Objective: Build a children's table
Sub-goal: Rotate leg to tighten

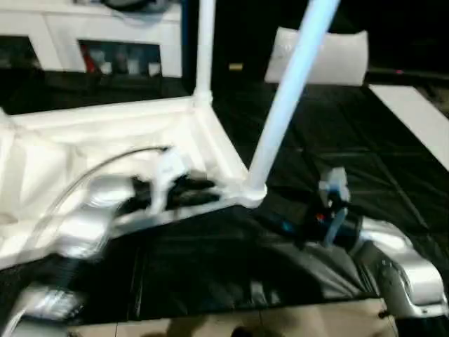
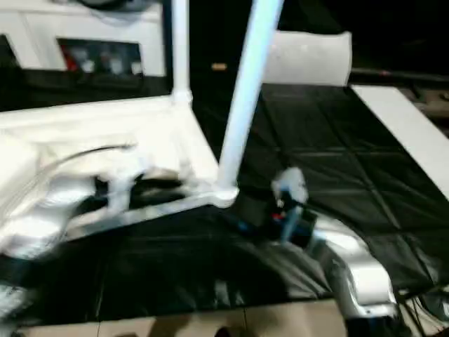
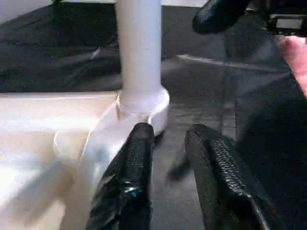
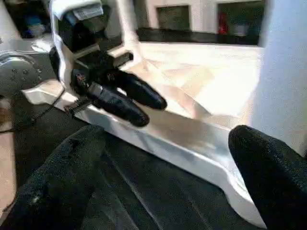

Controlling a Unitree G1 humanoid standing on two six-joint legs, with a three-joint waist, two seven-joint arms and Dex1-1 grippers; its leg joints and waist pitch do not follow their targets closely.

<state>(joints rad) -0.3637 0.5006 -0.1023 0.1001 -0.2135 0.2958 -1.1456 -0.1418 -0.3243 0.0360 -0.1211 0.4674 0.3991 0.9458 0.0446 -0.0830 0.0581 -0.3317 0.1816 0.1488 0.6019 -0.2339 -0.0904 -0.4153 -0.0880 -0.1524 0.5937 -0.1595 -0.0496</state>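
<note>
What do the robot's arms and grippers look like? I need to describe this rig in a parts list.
Both forearms are rounded silver shells, like the right forearm. Each ends in a black wrist block and two black fingers. The left gripper has thick, rounded fingers with a finely textured pad surface. A thin grey cable arcs over the left arm. Blue and red fittings sit at the right wrist.

1 tabletop [image 1: 105,140] lying underside up on the black mat [image 1: 337,140]. 3 legs standing in its sockets: 2 at far corners [image 1: 205,49], 1 at near corner [image 1: 291,91]. 2 grippers showing: left [image 4: 122,98], right [image 1: 280,217]. 1 cabinet [image 1: 84,35] and 1 white slab [image 1: 330,60] sitting at mat's far edge.
</note>
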